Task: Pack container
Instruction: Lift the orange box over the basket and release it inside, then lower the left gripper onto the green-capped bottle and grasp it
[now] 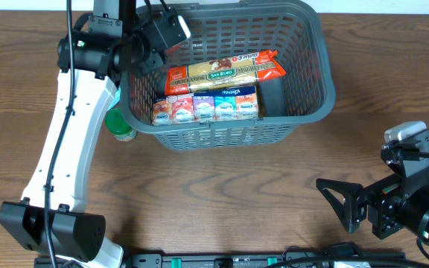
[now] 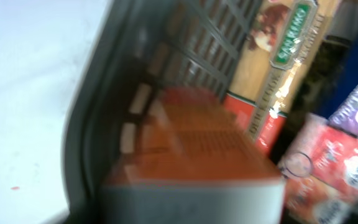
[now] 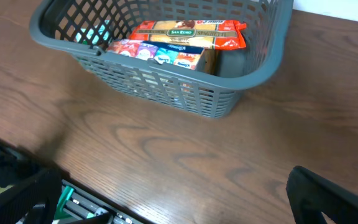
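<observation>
While the left arm reached over the basket's left rim in the overhead view, its wrist camera hid the left claw, so I could not tell whether that claw was released or gripping. The basket stood at the far middle of the table, holding a pasta pack behind a row of small packets. A green-lidded jar stood just outside its left wall. The right claw lay well apart at the near right, jaws spread wide and holding nothing. The left wrist view was blurred. It showed an orange box close against the inside of the lattice wall, with no fingers visible. The right wrist view showed the basket across bare wood, upright, its right end unfilled. The basket would likely handle as stiff, light plastic, made heavier towards its loaded left. Its slotted walls might flex and its smooth surface could slip. The thick rim looked like the best hold, ideally pinched at both short ends so the load stays level.
</observation>
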